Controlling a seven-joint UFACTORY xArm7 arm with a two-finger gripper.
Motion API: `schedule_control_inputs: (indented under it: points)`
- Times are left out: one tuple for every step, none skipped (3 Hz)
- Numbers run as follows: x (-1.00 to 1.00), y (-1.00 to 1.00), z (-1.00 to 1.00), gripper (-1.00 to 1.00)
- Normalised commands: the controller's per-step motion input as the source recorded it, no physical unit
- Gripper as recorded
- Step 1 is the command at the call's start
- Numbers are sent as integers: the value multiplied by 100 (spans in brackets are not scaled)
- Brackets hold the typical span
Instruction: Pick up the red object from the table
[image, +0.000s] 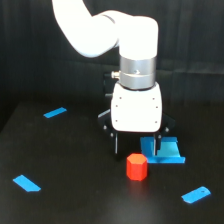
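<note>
The red object (136, 166), a small orange-red hexagonal block, stands upright on the black table (75, 200) near the middle of the exterior view. My gripper (137, 150) hangs from the white arm directly above and just behind it. Its two dark fingers (116, 145) are spread wider than the block, so the gripper is open with nothing held. The fingertips end about level with the block's top, and I cannot tell whether they touch it.
A blue folded piece (162, 151) lies right behind the block, beside the finger on the exterior view's right. Flat blue pieces lie at the back left (55, 112), front left (26, 183) and front right (196, 194).
</note>
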Motion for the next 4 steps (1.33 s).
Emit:
schedule_control_inputs:
  points:
    - [0, -52, -11, 90]
    - [-4, -40, -6, 97]
    - [-5, -24, -16, 77]
    - [3, -5, -22, -50]
